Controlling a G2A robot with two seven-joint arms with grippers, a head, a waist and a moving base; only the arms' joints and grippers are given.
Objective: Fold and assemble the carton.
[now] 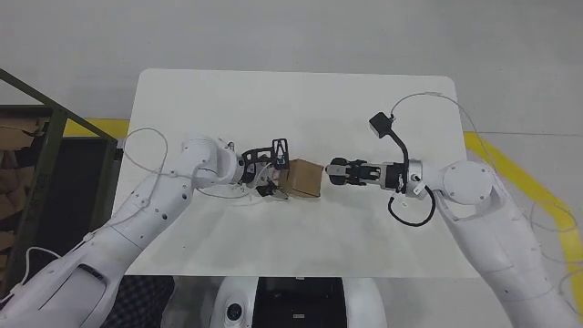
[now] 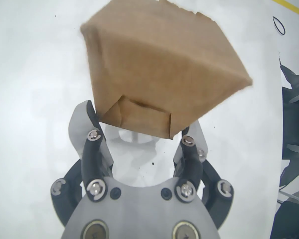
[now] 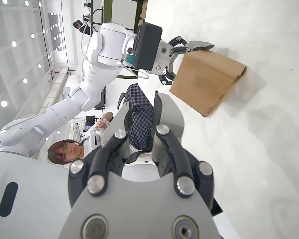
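A small brown carton (image 1: 302, 179) is near the middle of the white table, folded into a box shape and tilted. In the left wrist view the carton (image 2: 159, 63) has its tucked flap end between the fingers. My left gripper (image 1: 276, 171) (image 2: 139, 125) is open around that end, one fingertip at each corner. The right wrist view shows the carton (image 3: 209, 78) with the left gripper (image 3: 186, 63) open at its far end. My right gripper (image 1: 330, 171) (image 3: 143, 100) is level with the carton's other side, a short way off. Its fingers stand slightly apart with nothing between them.
The table (image 1: 228, 100) has bare surface all around the carton. A dark green frame with cardboard (image 1: 36, 146) stands off the table's left edge. Yellow floor tape (image 1: 510, 164) runs past the right edge. A black cable (image 1: 428, 100) loops below the right wrist.
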